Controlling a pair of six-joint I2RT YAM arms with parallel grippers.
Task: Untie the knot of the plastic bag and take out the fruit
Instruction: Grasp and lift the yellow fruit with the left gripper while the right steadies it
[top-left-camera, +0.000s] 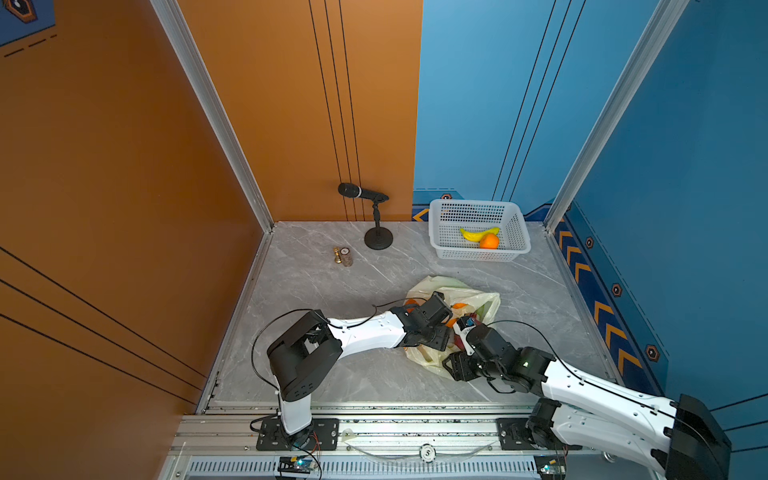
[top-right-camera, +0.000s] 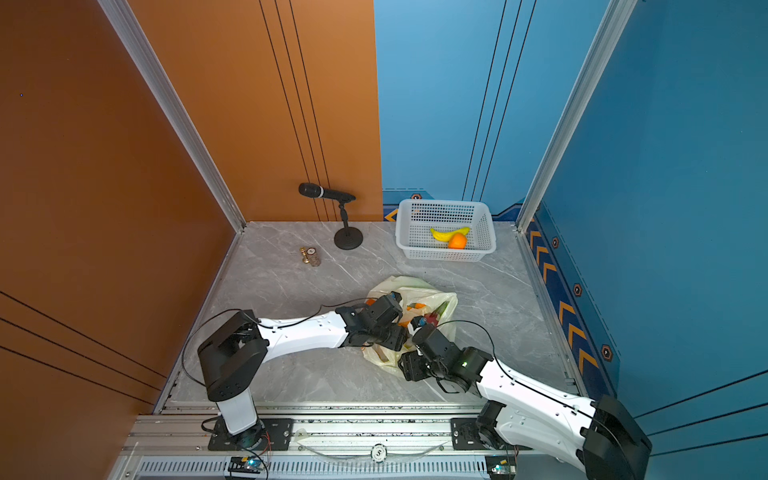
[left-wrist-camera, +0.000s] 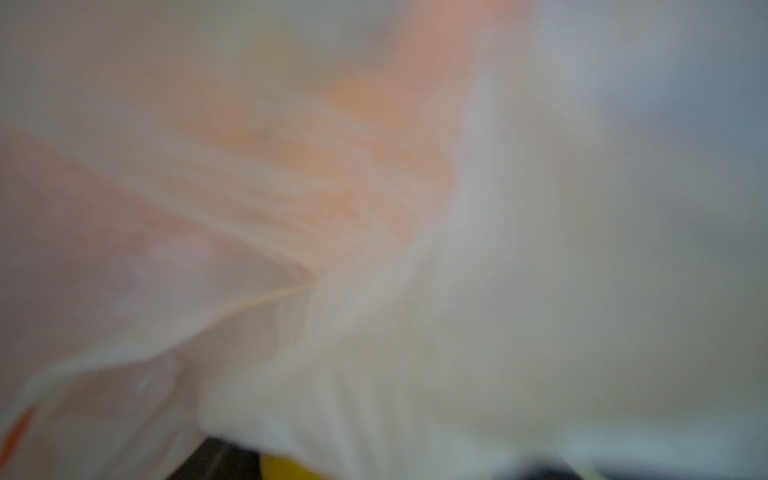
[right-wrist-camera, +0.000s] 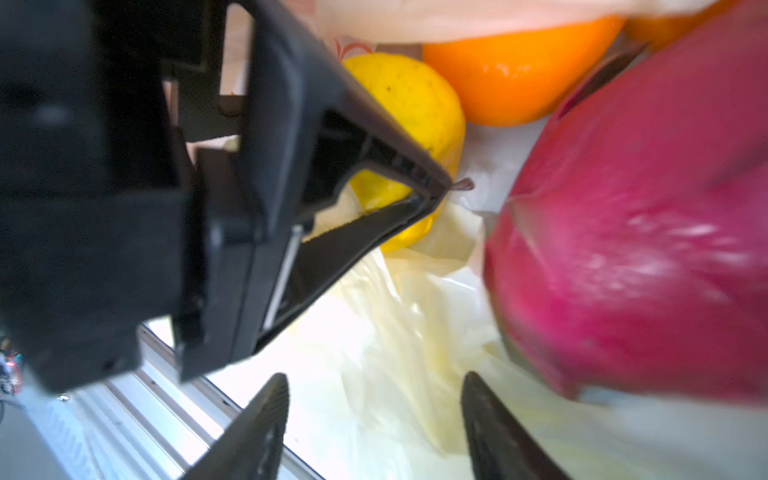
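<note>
Since the plastic bag (top-left-camera: 432, 286), low centre in both top views, is limp, slippery film, the right tool (right-wrist-camera: 374, 376), spread wide, should take the probably firm dragon fruit (right-wrist-camera: 623, 249) across its middle; whether the left tool (top-left-camera: 440, 336) grips, I cannot tell.

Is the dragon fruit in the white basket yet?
No: the white basket holds only a banana and an orange, while the dragon fruit lies against the plastic bag.
</note>
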